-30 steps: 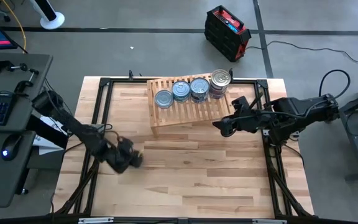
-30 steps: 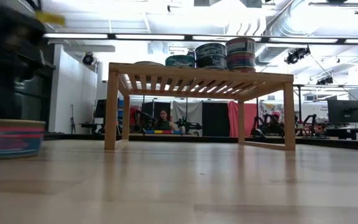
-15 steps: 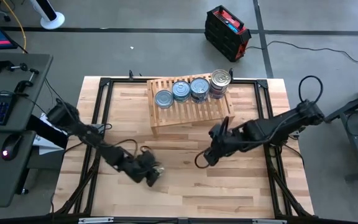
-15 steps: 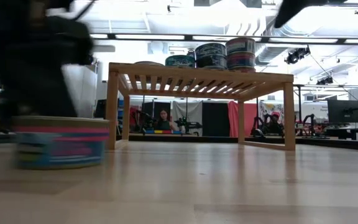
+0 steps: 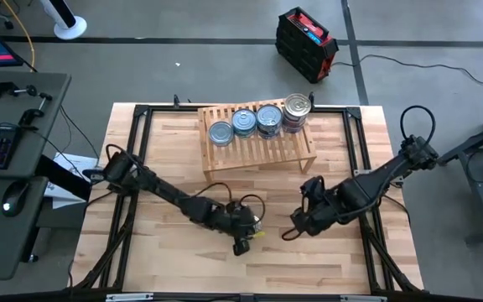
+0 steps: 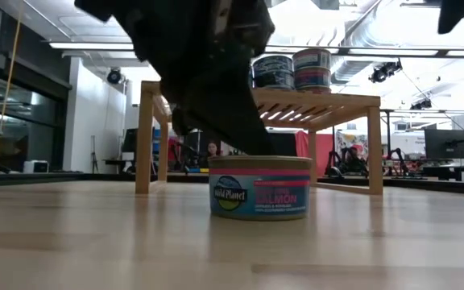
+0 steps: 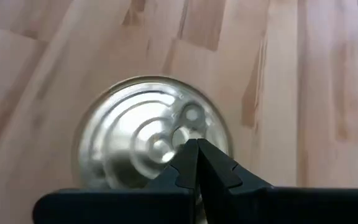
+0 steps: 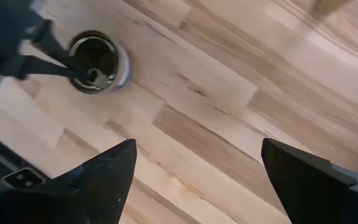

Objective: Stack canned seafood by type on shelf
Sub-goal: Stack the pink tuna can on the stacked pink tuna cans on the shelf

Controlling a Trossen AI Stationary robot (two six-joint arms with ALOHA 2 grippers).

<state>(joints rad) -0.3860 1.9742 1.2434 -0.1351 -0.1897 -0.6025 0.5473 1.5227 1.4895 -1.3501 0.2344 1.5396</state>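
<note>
A tin [image 6: 259,187] with a blue and pink salmon label and a plain silver pull-ring lid [image 7: 143,134] stands upright on the wooden tabletop, near its middle. My left gripper [image 7: 196,144] is shut, with its tips on that lid; it also shows in the high view [image 5: 246,226]. My right gripper [image 8: 210,180] is open and empty, to the right of the tin [image 5: 296,226]. The light-wood slatted shelf [image 5: 262,149] stands at the far middle of the table and carries several tins in a row [image 5: 268,119], some of them stacked [image 6: 311,69]. My left gripper has its shut fingertips [image 7: 191,155] on the tin's lid, near the pull ring [image 7: 188,118] at the lid's middle. The fingers come from above, slanting down from the table's left. The tin stands upright with its bottom on the tabletop.
The black frame rails [image 5: 364,180] run along the table's edges. Bare tabletop [image 5: 225,268] lies toward the near edge. In the low view, the room shows behind the table, under the shelf [image 6: 216,153].
My left gripper has gone toward the table's right edge and a little toward the near edge. The tin has slid with it along the tabletop, staying upright. My right gripper has left the shelf's right end and gone toward the near edge.
</note>
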